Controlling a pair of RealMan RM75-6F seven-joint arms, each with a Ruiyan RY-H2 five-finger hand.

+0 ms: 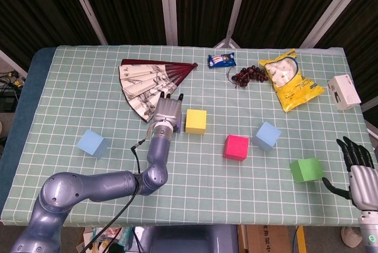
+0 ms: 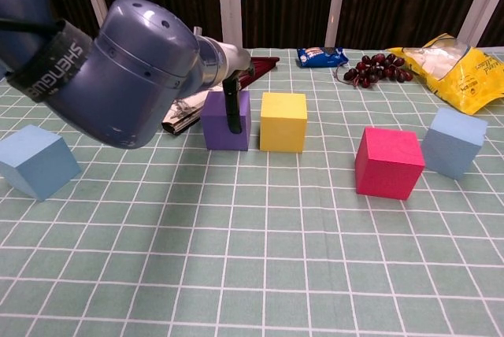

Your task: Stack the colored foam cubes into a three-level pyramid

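1. The left hand is gripping the purple cube, which is sitting on the table just beside the yellow cube, at its 9 o'clock.
2. The right hand is idling with fingers spread, holding nothing; the green cube is lying near it, at its 9 o'clock.

Both views are bright and evenly lit from above; the cubes cast only short, soft shadows on the checked tablecloth. The background behind the table is dark. The yellow snack bag shows glare. In the chest view the near arm looms large and slightly soft.
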